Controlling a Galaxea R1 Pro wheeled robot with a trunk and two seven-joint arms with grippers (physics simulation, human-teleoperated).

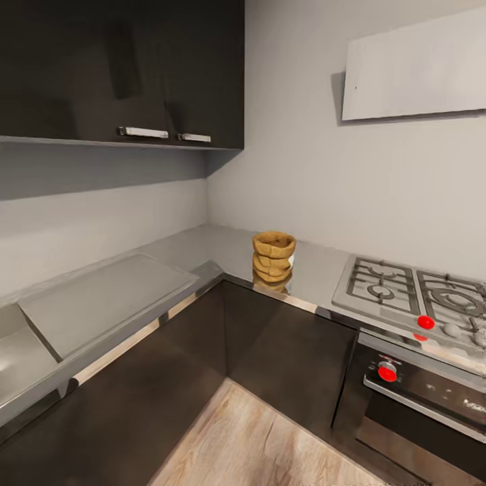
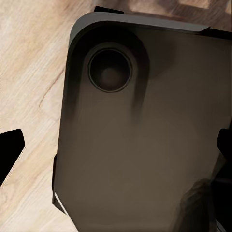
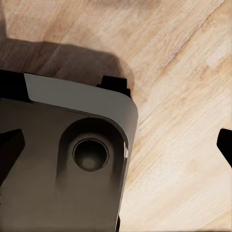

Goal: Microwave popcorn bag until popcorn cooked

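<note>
- Nearest to me is my own dark base (image 2: 145,145), seen from both wrists with the pale wood floor (image 3: 183,96) beside it; my arms hang low, pointing down.
- My left gripper (image 2: 116,145) has its dark fingertips at opposite edges of the wrist view, so the jaws stand wide apart with nothing between them.
- My right gripper (image 3: 116,145) reads the same: tips far apart, nothing held. Only slivers of the tips show, so I take that as likely rather than certain.
- In the head view the popcorn bag (image 1: 273,256) sits upright on the countertop (image 1: 202,246), near its front edge, in the far corner stretch, left of the gas hob (image 1: 412,290) and apart from it.
- A flat grey panel (image 1: 101,297) lies on the left run of the worktop.
- Below the hob is a black built-in oven (image 1: 418,398) with red knobs, not my target.
- By my judgement nothing is done yet: bag untouched, the whole task remains.
- I still have to reach the bag, grasp it, carry it to the microwave, load and heat.
</note>
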